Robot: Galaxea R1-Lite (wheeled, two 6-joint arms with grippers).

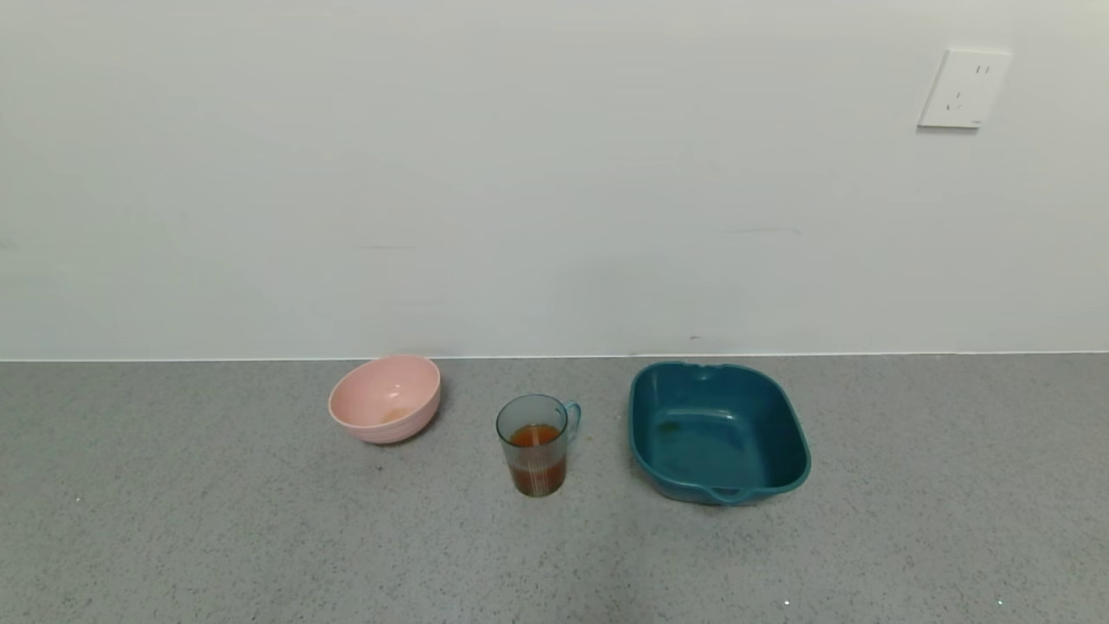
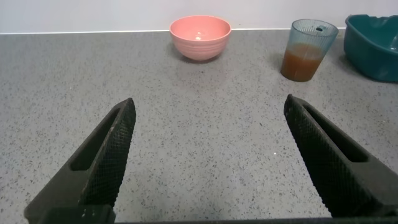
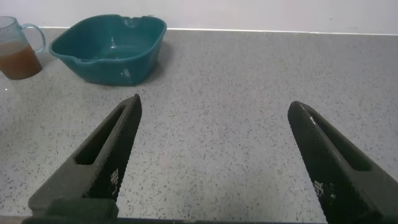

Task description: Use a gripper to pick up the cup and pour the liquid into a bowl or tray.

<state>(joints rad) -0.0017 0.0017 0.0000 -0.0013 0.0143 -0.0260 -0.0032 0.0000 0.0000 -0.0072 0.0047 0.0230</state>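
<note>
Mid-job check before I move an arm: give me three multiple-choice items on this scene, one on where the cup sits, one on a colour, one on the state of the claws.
1. Where does the cup stand?
A. inside the teal tray
B. on the counter between the pink bowl and the teal tray
C. inside the pink bowl

2. What colour is the liquid in the cup?
A. orange-red
B. green
C. clear

3. How do the left claw and right claw stand?
A. both shut on the cup
B. left shut on the bowl, right open
C. both open, holding nothing

Answers:
1 B: in the head view the cup stands upright on the counter, with the pink bowl on one side and the teal tray on the other.
2 A: orange-red shows through the ribbed wall.
3 C: each wrist view shows fingers spread wide over bare counter.
</note>
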